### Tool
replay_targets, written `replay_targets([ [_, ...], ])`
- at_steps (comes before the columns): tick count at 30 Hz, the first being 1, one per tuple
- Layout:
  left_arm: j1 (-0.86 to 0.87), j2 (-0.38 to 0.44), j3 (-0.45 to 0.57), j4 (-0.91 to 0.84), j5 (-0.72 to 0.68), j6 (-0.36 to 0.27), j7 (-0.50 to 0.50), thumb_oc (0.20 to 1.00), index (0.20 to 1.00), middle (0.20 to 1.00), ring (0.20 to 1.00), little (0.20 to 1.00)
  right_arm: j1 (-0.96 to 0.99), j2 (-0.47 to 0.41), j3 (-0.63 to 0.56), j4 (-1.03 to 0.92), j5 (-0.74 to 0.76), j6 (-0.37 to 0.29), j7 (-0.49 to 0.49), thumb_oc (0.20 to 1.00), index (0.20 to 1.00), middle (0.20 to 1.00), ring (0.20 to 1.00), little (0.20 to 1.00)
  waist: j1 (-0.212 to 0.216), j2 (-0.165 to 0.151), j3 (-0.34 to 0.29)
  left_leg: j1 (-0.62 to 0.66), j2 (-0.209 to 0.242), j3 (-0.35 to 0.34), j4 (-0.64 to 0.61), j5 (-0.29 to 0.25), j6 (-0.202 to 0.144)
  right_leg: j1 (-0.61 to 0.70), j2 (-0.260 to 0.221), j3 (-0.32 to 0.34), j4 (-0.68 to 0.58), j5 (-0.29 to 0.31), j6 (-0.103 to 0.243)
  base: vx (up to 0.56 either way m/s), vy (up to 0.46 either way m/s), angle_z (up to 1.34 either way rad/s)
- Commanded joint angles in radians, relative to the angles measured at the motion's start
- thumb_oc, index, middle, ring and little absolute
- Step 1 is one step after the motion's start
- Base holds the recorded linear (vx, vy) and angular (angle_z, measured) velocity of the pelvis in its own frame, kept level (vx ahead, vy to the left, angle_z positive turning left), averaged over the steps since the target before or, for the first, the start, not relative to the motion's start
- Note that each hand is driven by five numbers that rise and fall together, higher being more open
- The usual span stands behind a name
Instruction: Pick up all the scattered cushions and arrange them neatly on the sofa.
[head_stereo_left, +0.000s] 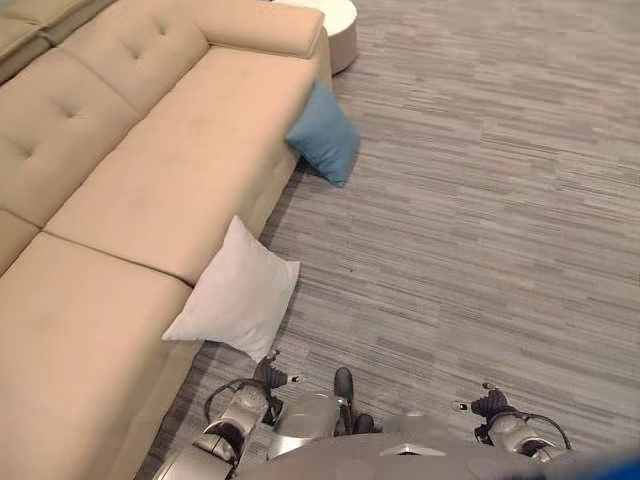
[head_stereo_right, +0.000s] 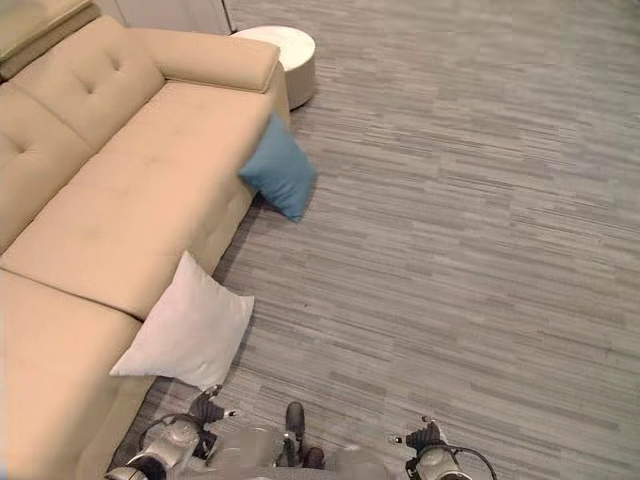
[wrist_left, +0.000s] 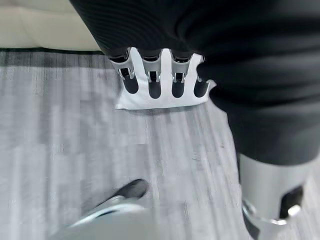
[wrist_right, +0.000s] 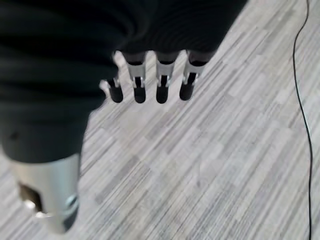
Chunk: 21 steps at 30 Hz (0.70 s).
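A white cushion (head_stereo_left: 238, 295) stands on the grey floor, leaning against the front of the beige sofa (head_stereo_left: 170, 170), close ahead on my left. Farther along, a blue cushion (head_stereo_left: 325, 135) leans on the sofa's front near its armrest (head_stereo_left: 265, 35). The sofa seat holds no cushions. My left hand (wrist_left: 155, 85) hangs low above the floor with straight fingers and holds nothing; the white cushion (wrist_left: 165, 102) shows just past its fingertips. My right hand (wrist_right: 162, 89) hangs over bare floor on my right, fingers straight, nothing in it.
A round white side table (head_stereo_left: 340, 25) stands beyond the sofa's armrest. Grey plank floor (head_stereo_left: 480, 200) stretches wide to the right of the sofa and both cushions.
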Motion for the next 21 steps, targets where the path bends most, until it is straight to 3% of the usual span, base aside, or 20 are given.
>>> replay_targets([
  [1,0.001,-0.018,0.004,-0.019,-0.003,-0.019,0.001,1.0,1.0,1.0,1.0,1.0,-0.03,-0.016,-0.01,-0.011,-0.032,-0.007,0.0,1.0,1.0,1.0,1.0,1.0,0.039,0.016,-0.004,-0.009,0.005,-0.077,0.085,-0.136,-0.091,0.019,-0.128,0.118,-0.181,0.202,0.067,0.19,0.055,0.75],
  [3,0.001,-0.016,0.005,-0.011,0.0,-0.023,0.008,1.0,1.0,1.0,1.0,1.0,-0.039,-0.014,0.001,-0.014,-0.036,-0.012,-0.001,1.0,1.0,1.0,1.0,1.0,0.032,0.023,0.001,0.027,-0.002,-0.119,0.069,-0.142,-0.093,-0.009,-0.113,0.138,-0.234,0.178,0.045,0.24,-0.046,0.71],
  [4,0.002,-0.014,0.004,-0.003,0.002,-0.025,0.011,1.0,1.0,1.0,1.0,1.0,-0.048,-0.014,0.011,-0.015,-0.034,-0.012,0.001,1.0,1.0,1.0,1.0,1.0,0.02,0.018,0.001,0.052,-0.014,-0.16,0.053,-0.144,-0.099,-0.027,-0.077,0.2,-0.341,0.176,0.043,0.36,-0.187,1.03],
  [5,-0.002,-0.017,-0.006,0.022,0.012,-0.03,0.014,1.0,1.0,1.0,1.0,1.0,-0.05,-0.016,0.015,-0.015,-0.02,-0.014,-0.004,1.0,1.0,1.0,1.0,1.0,-0.004,0.008,0.007,0.077,-0.035,-0.222,0.047,-0.151,-0.105,-0.062,-0.016,0.333,-0.464,0.2,0.05,0.33,-0.206,1.29],
  [6,-0.005,-0.015,-0.01,0.02,0.016,-0.028,0.008,1.0,1.0,1.0,1.0,1.0,-0.046,-0.021,0.015,-0.012,-0.018,-0.009,-0.003,1.0,1.0,1.0,1.0,1.0,-0.014,0.002,0.006,0.084,-0.044,-0.248,0.039,-0.146,-0.114,-0.063,-0.002,0.389,-0.52,0.223,0.056,0.27,-0.239,1.25],
  [7,-0.001,-0.022,-0.01,0.043,0.022,-0.028,0.01,1.0,1.0,1.0,1.0,1.0,-0.034,-0.022,0.01,-0.009,-0.011,-0.006,0.0,1.0,1.0,1.0,1.0,1.0,-0.016,-0.01,0.0,0.092,-0.055,-0.281,0.037,-0.151,-0.124,-0.035,-0.003,0.398,-0.56,0.242,0.05,0.16,-0.192,2.15],
  [8,-0.003,-0.028,-0.012,0.051,0.016,-0.033,0.012,1.0,1.0,1.0,1.0,1.0,-0.026,-0.024,0.013,-0.008,-0.016,-0.008,0.0,1.0,1.0,1.0,1.0,1.0,-0.015,-0.013,-0.008,0.088,-0.055,-0.287,0.046,-0.152,-0.131,-0.011,-0.026,0.368,-0.582,0.246,0.044,0.12,-0.294,2.41],
  [11,-0.003,-0.044,-0.012,0.053,0.01,-0.032,0.008,1.0,1.0,1.0,1.0,1.0,-0.033,-0.025,0.019,-0.013,-0.007,-0.027,-0.008,1.0,1.0,1.0,1.0,1.0,-0.014,-0.036,-0.005,0.011,-0.028,-0.27,0.128,-0.145,-0.187,0.072,-0.033,0.313,-0.672,0.238,0.019,0.03,-0.229,2.06],
  [13,0.002,-0.049,-0.013,0.064,0.013,-0.026,0.006,1.0,1.0,1.0,1.0,1.0,-0.033,-0.032,0.012,-0.012,0.001,-0.028,-0.008,1.0,1.0,1.0,1.0,1.0,-0.017,-0.039,0.003,-0.028,-0.013,-0.235,0.17,-0.145,-0.19,0.095,-0.041,0.281,-0.685,0.226,0.005,0.0,-0.121,1.57],
  [14,0.008,-0.051,-0.014,0.064,0.013,-0.024,0.007,1.0,1.0,1.0,1.0,1.0,-0.026,-0.033,0.01,-0.01,0.0,-0.027,-0.009,1.0,1.0,1.0,1.0,1.0,-0.023,-0.044,0.006,-0.054,0.016,-0.158,0.187,-0.14,-0.189,0.116,-0.056,0.233,-0.696,0.214,-0.004,-0.02,-0.091,1.71],
  [15,0.003,-0.048,-0.016,0.055,0.019,-0.022,0.003,1.0,1.0,1.0,1.0,1.0,-0.017,-0.034,-0.003,-0.012,0.009,-0.025,-0.011,1.0,1.0,1.0,1.0,1.0,-0.034,-0.047,0.003,-0.082,0.071,0.002,0.143,-0.102,-0.187,0.146,-0.07,0.139,-0.723,0.206,0.0,-0.02,-0.07,1.61],
  [16,-0.002,-0.042,-0.02,0.05,0.022,-0.022,0.004,1.0,1.0,1.0,1.0,1.0,-0.015,-0.035,-0.005,-0.011,0.011,-0.023,-0.012,1.0,1.0,1.0,1.0,1.0,-0.036,-0.049,0.006,-0.109,0.087,0.054,0.141,-0.079,-0.188,0.156,-0.074,0.109,-0.729,0.205,0.0,-0.02,-0.031,2.0],
  [17,-0.005,-0.01,0.014,0.044,0.029,-0.035,-0.011,1.0,1.0,1.0,1.0,1.0,0.025,-0.118,-0.056,-0.093,0.13,-0.084,0.164,1.0,1.0,1.0,1.0,1.0,-0.056,-0.057,0.012,-0.106,0.111,0.107,0.144,-0.081,-0.191,0.158,-0.075,0.104,-0.726,0.203,0.001,0.0,0.003,1.64],
  [18,-0.021,-0.005,0.017,0.034,0.017,-0.031,-0.016,1.0,1.0,1.0,1.0,1.0,0.008,-0.114,-0.051,-0.117,0.135,-0.083,0.093,1.0,1.0,1.0,1.0,1.0,-0.059,-0.063,0.012,-0.118,0.113,0.114,0.16,-0.073,-0.194,0.157,-0.08,0.092,-0.723,0.203,0.0,0.02,0.028,0.91],
  [19,-0.008,0.013,0.004,0.012,0.02,-0.037,-0.014,1.0,1.0,1.0,1.0,1.0,-0.062,-0.095,-0.012,-0.21,0.124,-0.135,0.0,1.0,1.0,1.0,1.0,1.0,-0.038,-0.058,0.014,-0.121,0.104,0.094,0.165,-0.075,-0.197,0.166,-0.086,0.065,-0.72,0.202,-0.001,0.08,0.071,0.07],
  [20,-0.007,0.011,0.038,0.026,0.005,-0.017,-0.027,1.0,1.0,1.0,1.0,1.0,0.013,-0.082,-0.029,-0.101,0.091,-0.056,0.075,1.0,1.0,1.0,1.0,1.0,-0.046,-0.06,0.011,-0.083,0.093,0.076,0.11,-0.086,-0.192,0.179,-0.077,0.068,-0.716,0.193,0.005,0.11,0.084,-0.21],
  [21,-0.001,0.016,0.047,0.024,-0.001,-0.023,-0.027,1.0,1.0,1.0,1.0,1.0,0.043,-0.076,-0.036,-0.121,0.059,-0.064,0.06,1.0,1.0,1.0,1.0,1.0,-0.047,-0.066,0.005,-0.07,0.091,0.072,0.095,-0.087,-0.187,0.184,-0.077,0.063,-0.714,0.189,0.008,0.12,0.091,-0.31],
])
